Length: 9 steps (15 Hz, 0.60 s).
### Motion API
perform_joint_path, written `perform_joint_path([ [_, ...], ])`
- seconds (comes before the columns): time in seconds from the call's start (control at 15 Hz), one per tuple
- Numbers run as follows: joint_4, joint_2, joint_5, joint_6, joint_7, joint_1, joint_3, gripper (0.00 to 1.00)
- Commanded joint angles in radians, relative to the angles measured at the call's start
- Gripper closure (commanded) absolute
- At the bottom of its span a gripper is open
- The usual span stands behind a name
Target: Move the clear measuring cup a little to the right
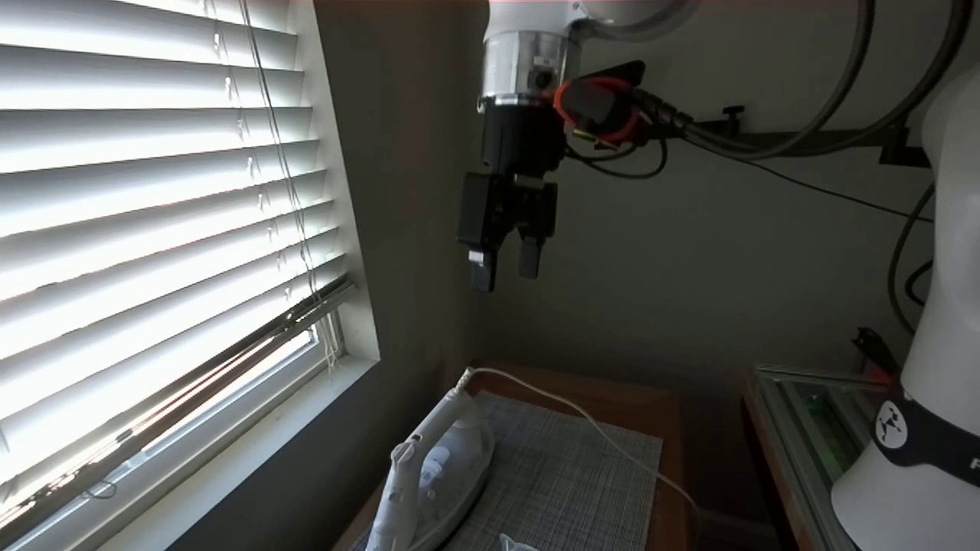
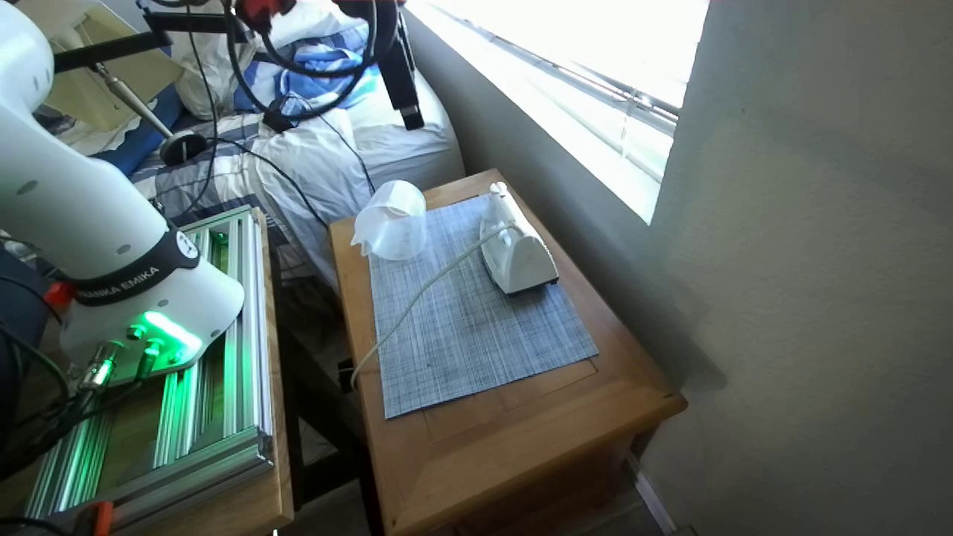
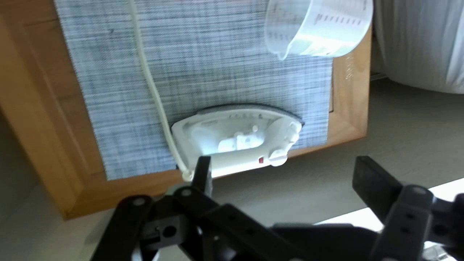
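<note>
The pincer [image 3: 284, 167] gapes, empty. An off-centre squeeze could roll the measuring cup [image 2: 394, 225]; whether it stands upright is unclear.

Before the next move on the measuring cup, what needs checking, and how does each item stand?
Gripper open: ok, nothing held.
Measuring cup wholly in the wrist view: not ok, cut off at the top edge.
Gripper lined up with the cup: not ok, well apart in the wrist view.
Iron clear of the cup: ok, a gap shows.
Cord clear of the cup: ok, no contact seen.
Which way counts as right: cannot tell.
</note>
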Motion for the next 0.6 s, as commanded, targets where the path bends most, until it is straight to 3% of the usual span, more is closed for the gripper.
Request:
perform_joint_path([
  [0.0, -0.004, 0.149, 0.263, 0.071, -0.161, 0.104, -0.094, 0.0],
  [0.27, -0.012, 0.266, 0.57, 0.043, -0.418, 0.287, -0.299, 0.0],
  [0.53, -0.015, 0.425, 0.864, -0.036, -0.712, 0.347, -0.346, 0.0],
])
